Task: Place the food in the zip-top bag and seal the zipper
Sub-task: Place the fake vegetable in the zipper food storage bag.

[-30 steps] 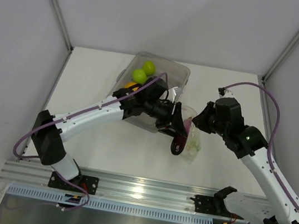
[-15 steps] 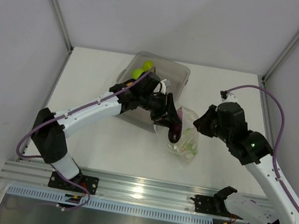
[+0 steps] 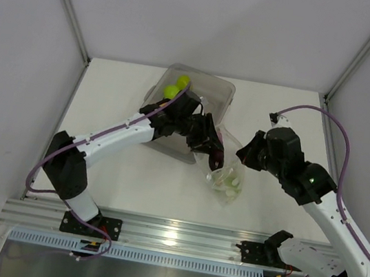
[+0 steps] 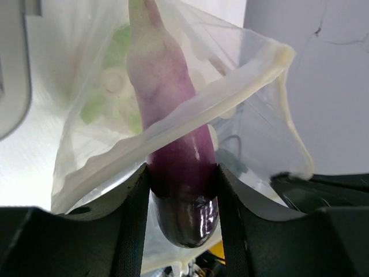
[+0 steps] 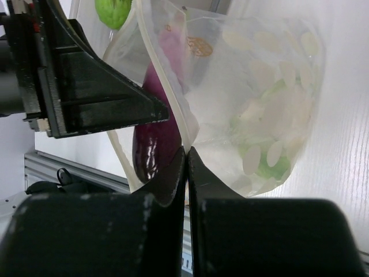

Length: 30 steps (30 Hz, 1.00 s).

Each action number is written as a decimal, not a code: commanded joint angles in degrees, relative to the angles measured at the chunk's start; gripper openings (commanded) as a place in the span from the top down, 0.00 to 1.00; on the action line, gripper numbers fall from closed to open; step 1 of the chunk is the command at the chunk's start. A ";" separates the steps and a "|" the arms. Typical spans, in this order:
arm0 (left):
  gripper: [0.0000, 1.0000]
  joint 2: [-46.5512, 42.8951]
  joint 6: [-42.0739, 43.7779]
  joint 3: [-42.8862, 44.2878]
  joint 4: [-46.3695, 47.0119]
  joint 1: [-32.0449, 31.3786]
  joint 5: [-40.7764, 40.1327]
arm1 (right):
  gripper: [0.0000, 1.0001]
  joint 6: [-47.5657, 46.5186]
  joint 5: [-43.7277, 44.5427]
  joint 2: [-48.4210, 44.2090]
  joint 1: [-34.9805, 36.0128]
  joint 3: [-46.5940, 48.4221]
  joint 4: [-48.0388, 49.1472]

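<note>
**Desk:** What is gripped at the centre of the shot?

**Caption:** The dark purple eggplant (image 4: 180, 164) is pinched at its blunt end by the left end effector (image 4: 183, 193), its fingers parted only as far as the toy is wide. The narrow end is pushed past the zipper (image 4: 230, 95) and into the zip-top bag (image 5: 259, 75), so that it can be released inside and not onto the table (image 3: 117, 170).

**Desk:** And the other arm?

**Caption:** The right end effector (image 5: 186, 167) is pressed together on the bag's lip, at the 3 o'clock side of the mouth in the overhead view. The thin film is thereby held up and the mouth held agape. Left alone, it would likely fall flat.

**Desk:** Where is the bag set?

**Caption:** It is seen at 5 o'clock of the grey tray (image 3: 224, 88), just beside it, between the two arms. A white-and-green cauliflower piece (image 5: 271, 133) is already lodged at the bag's bottom.

**Desk:** What is left?

**Caption:** Two green fruits (image 3: 170, 92) are seen in the tray, at 11 o'clock of the left end effector. An orange fruit can be made out. The zipper is not yet sealed, so the task is judged less than half done.
</note>
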 commanded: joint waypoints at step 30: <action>0.00 -29.61 19.84 -12.09 20.77 -2.33 -16.69 | 1.00 0.69 2.44 0.90 0.32 1.20 1.35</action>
